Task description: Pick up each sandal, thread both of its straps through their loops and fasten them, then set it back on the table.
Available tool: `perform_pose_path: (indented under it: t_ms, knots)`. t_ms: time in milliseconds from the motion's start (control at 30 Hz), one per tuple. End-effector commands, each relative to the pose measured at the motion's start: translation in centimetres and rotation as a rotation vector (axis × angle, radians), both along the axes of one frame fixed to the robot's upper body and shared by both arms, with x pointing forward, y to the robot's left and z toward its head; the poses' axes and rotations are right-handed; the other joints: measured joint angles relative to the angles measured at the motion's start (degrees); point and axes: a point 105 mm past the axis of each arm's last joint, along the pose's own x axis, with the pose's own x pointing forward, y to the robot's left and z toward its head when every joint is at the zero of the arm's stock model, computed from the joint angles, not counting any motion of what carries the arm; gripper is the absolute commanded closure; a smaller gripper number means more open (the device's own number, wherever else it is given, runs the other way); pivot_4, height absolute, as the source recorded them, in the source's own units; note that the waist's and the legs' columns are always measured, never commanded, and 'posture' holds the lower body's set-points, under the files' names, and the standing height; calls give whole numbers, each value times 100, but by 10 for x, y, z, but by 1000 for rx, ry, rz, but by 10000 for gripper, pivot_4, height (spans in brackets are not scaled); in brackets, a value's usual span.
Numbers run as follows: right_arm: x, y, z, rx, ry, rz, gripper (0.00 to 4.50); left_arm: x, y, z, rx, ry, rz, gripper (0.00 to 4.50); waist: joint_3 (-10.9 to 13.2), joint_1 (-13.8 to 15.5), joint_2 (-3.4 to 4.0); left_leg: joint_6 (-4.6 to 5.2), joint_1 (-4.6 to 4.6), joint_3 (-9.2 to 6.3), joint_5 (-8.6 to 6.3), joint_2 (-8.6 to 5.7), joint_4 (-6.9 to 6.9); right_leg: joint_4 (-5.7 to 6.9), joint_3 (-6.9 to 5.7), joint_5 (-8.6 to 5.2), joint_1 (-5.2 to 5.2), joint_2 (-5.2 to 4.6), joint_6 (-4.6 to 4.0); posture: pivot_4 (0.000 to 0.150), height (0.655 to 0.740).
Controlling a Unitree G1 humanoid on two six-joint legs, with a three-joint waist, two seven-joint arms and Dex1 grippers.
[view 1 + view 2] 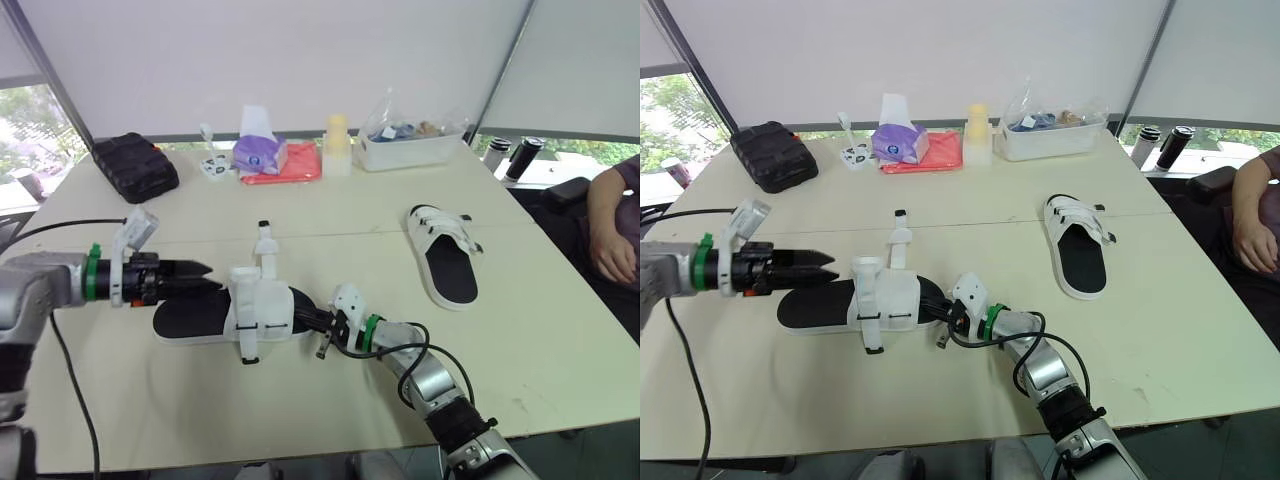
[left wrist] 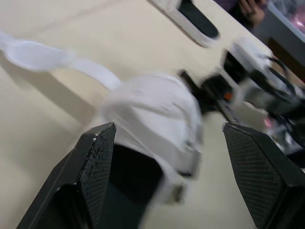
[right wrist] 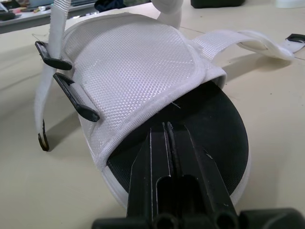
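1. The table [image 1: 300, 220] bears two sandals.
2. The near sandal [image 1: 262, 312] lies at near centre with its toe to the right. One loose strap [image 1: 266, 250] stretches away to the far side, and the other strap [image 1: 247, 345] points near.
3. The far sandal [image 1: 447, 262] lies well apart, to the right.
4. The left gripper [image 1: 212, 277] is at the near sandal's heel, fingers spread wide and holding nothing.
5. The right gripper [image 3: 167, 125] is at its toe, fingers pressed together, tips on the black sole.

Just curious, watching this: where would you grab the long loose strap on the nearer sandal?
Probably take the strap near its black tip, from above, pinching across its narrow width. It lies stretched out on the table, pointing away from the sandal, with bare tabletop on either side.
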Motion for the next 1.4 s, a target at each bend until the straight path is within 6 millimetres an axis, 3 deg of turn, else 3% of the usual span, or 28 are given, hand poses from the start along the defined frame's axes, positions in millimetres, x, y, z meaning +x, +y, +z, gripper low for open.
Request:
perform_pose_path:
  t_ms: [33,233,433,867,967,1167,1267,1400]
  knots:
    - [-13,-20,-62,-159,197,-40,45000,-34,-23,-8,11,20,-60,8181,-1,10,-2,0,4,0,0,0,-12,-1,0,-2,-1,-7,-3,1500,7400]
    - [-16,-16,-63,-161,199,-15,45000,-43,-28,-34,22,-18,44,8181,-4,43,-7,-1,13,-11,1,3,-16,5,-8,-9,2,-7,-17,1500,7400]
    - [-11,-18,-59,-167,189,-12,45000,-29,-33,-58,59,-62,75,8181,-6,52,-8,-2,15,-8,1,1,-18,0,-9,-18,5,-6,-33,1500,7400]
    - [-14,-20,-60,-167,194,-22,45000,-14,-53,-79,13,-33,28,8181,-9,76,-13,-2,14,-8,1,2,-20,1,-10,-16,4,-1,-31,1500,7400]
    - [-12,-19,-59,-164,193,-28,45000,-15,-59,-83,2,-5,0,16364,-12,76,-18,-2,14,-8,1,2,-19,1,-10,-10,4,0,-21,1500,7400]
    - [-12,-20,-60,-159,196,-40,45000,-19,-57,-87,4,44,0,44773,-17,72,-22,-2,15,-9,1,2,-20,1,-10,-11,4,1,-21,1500,7400]
    - [-12,-20,-60,-156,199,-43,45000,-26,-56,-87,4,72,-17,44773,-17,69,-22,-2,15,-9,1,2,-20,1,-10,-11,4,1,-22,1500,7400]
    - [-12,-19,-60,-157,200,-42,45000,-63,-55,-86,11,165,-149,44773,-15,32,-17,-2,12,-8,1,5,-25,1,-10,-18,-1,1,-34,1500,7400]
